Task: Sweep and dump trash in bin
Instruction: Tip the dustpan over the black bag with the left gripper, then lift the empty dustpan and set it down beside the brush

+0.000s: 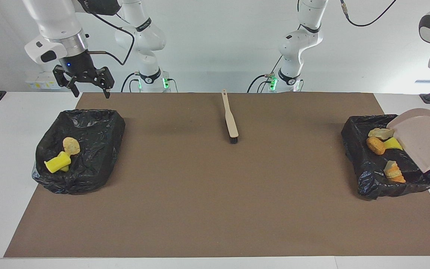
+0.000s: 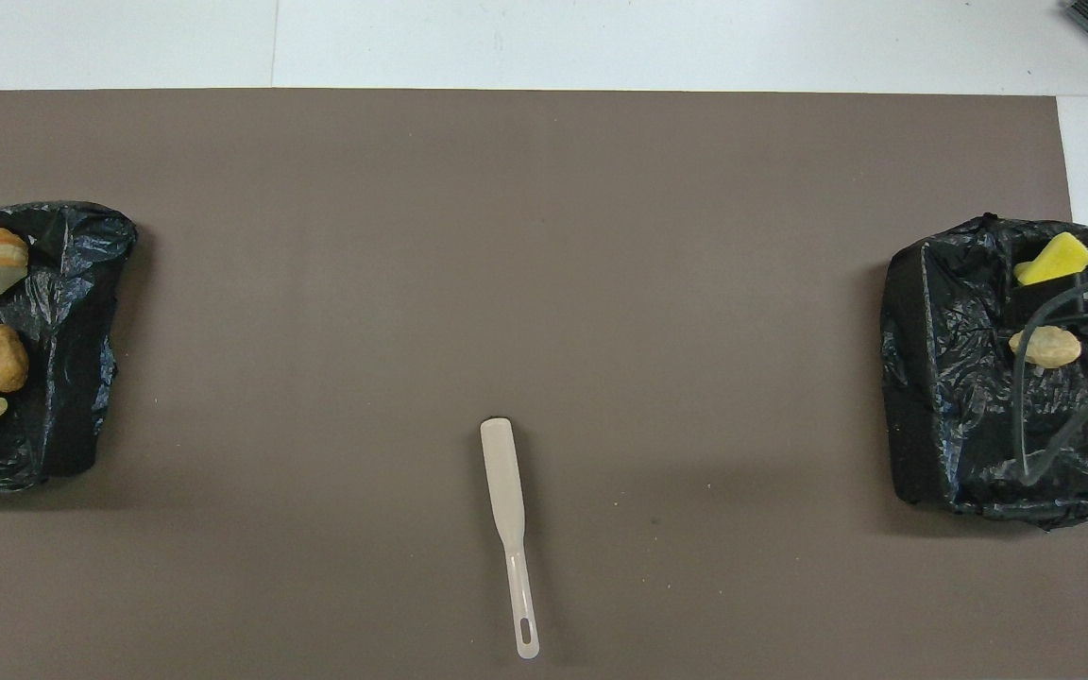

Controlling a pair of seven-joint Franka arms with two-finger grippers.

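The beige dustpan (image 1: 424, 139) hangs steeply tilted and empty over the black-lined bin (image 1: 362, 160) at the left arm's end. Its handle runs out of the facing view to my left gripper, which does not show. Trash lies in that bin: a brown nugget (image 1: 375, 145), a pale chunk (image 1: 381, 132), a yellow piece (image 1: 393, 144) and a striped crust (image 1: 394, 172). My right gripper (image 1: 91, 91) hangs open and empty high over the other bin (image 1: 99, 127). That bin holds a yellow chunk (image 1: 57, 163) and a tan bit (image 1: 71, 145).
The beige brush (image 1: 231, 119) lies on the brown mat (image 1: 215, 194) midway between the bins, close to the robots, bristles pointing away from them. In the overhead view the brush (image 2: 506, 501) lies with its handle toward the robots.
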